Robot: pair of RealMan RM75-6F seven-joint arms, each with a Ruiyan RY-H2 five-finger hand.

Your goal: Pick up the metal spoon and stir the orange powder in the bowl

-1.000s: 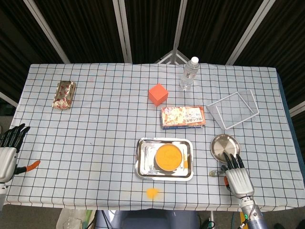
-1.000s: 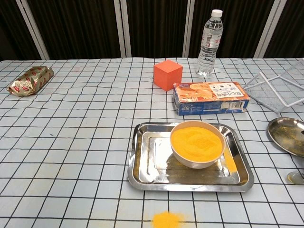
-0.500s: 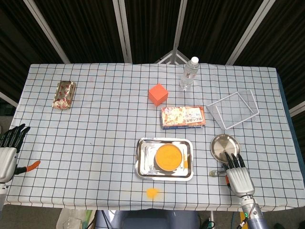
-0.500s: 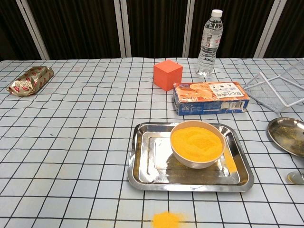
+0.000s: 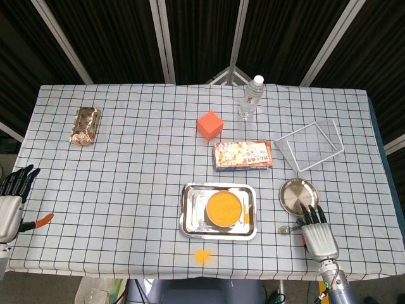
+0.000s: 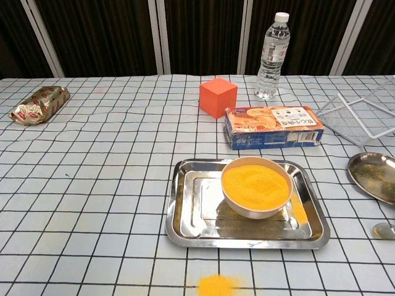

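Observation:
The metal spoon (image 5: 288,228) lies on the checked cloth at the near right; its round end also shows at the right edge of the chest view (image 6: 384,230). My right hand (image 5: 316,233) rests palm down beside it, fingers straight and spread, holding nothing; it covers the handle. The bowl of orange powder (image 5: 224,208) (image 6: 256,185) stands in the steel tray (image 5: 190,215) (image 6: 185,213), left of the spoon. My left hand (image 5: 10,201) is at the table's far left edge, fingers spread and empty.
A round metal plate (image 5: 299,194) sits just beyond the spoon. Behind it are a wire rack (image 5: 309,144), snack box (image 5: 243,155), orange cube (image 5: 209,125) and water bottle (image 5: 251,97). A foil packet (image 5: 85,125) lies far left. Spilled powder (image 5: 202,256) lies before the tray.
My right hand has slid back a little toward the near table edge. The spoon, bowl and left hand have not moved.

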